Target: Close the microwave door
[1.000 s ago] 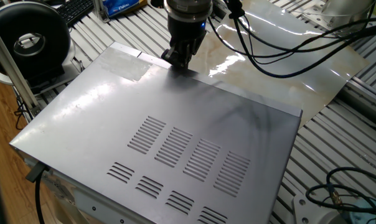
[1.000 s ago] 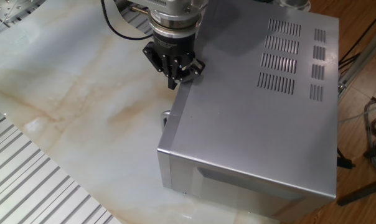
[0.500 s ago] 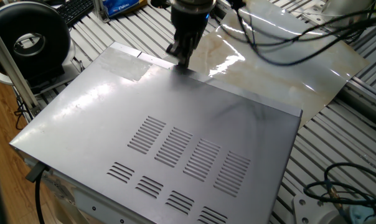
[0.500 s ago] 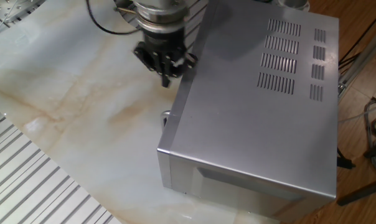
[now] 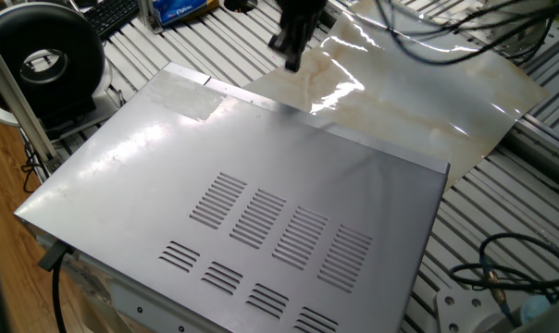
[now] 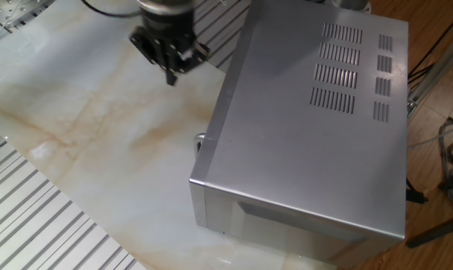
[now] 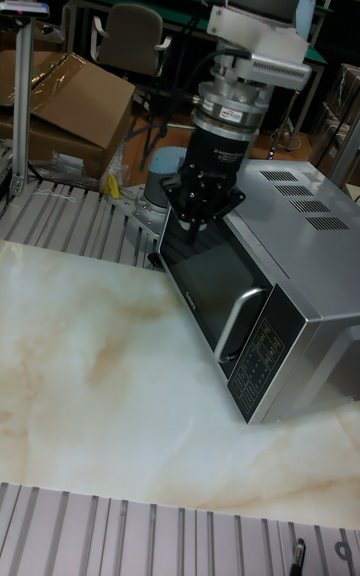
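The microwave (image 5: 261, 185) (image 6: 309, 135) (image 7: 300, 226) is a large silver-grey box with vent slots on its top. The microwave door (image 7: 215, 281), dark and glossy with a curved silver handle, lies flush against the microwave's front. Its silver top edge (image 5: 354, 135) lines up with the top panel. My gripper (image 5: 292, 57) (image 6: 171, 72) (image 7: 193, 222) hangs above the beige sheet (image 6: 84, 135), apart from the door's front. Its fingers are pressed together and hold nothing.
The glossy beige marbled sheet (image 5: 400, 83) (image 7: 100, 366) covers the slatted table in front of the microwave. A round black fan (image 5: 43, 60) and a keyboard (image 5: 113, 14) sit behind it. Cables (image 5: 511, 277) trail at the right. A cardboard box (image 7: 70, 96) stands beyond the table.
My gripper has pulled back from the microwave's front top edge, out over the beige sheet and higher. The microwave has not moved.
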